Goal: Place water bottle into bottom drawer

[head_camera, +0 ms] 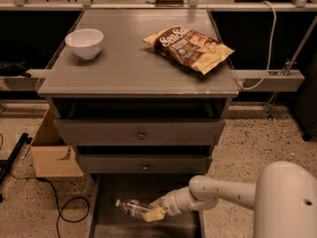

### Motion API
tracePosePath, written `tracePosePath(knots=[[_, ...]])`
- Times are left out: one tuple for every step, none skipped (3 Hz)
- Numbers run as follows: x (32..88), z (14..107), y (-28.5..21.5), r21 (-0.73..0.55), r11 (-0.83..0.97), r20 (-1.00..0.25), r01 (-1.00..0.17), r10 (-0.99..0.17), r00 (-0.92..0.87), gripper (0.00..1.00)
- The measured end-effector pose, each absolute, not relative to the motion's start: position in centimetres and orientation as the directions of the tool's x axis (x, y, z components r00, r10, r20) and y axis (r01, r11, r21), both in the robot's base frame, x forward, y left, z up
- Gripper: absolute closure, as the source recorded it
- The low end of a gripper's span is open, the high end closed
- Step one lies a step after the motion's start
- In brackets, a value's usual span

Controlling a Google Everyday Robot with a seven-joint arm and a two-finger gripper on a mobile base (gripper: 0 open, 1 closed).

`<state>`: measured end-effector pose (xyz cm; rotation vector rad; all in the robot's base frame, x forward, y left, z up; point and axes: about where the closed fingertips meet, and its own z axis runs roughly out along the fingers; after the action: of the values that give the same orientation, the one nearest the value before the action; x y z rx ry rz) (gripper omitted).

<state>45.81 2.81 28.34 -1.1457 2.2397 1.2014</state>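
The water bottle (130, 208), clear with a white cap pointing left, lies tilted low over the floor of the bottom drawer (111, 221), which stands pulled out under the cabinet. My gripper (153, 212) reaches in from the right on a white arm and is shut on the bottle's right end, its tan fingers (155, 214) wrapped around the base. Whether the bottle touches the drawer floor I cannot tell.
The grey cabinet top (124, 68) carries a white bowl (84, 42) at the left and a brown and yellow chip bag (190, 47) at the right. Two knobbed drawers (141, 134) sit above. A cardboard box (51, 150) and black cables (59, 209) are on the floor at the left.
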Motion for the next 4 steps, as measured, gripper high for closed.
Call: tracePosePath(knots=[[48.8,25.6,3.7,0.54,0.366,-0.608,-0.758,-0.454,-0.652,1.0],[48.7,25.5,3.9,0.542,0.363,-0.607,-0.758,-0.455,-0.652,1.0],[49.2,24.0,4.4,0.566,0.358,-0.586,-0.743,-0.459,-0.668,1.0],[52.9,22.3,5.1,0.6,0.373,-0.556,-0.708,-0.442,-0.704,1.0]])
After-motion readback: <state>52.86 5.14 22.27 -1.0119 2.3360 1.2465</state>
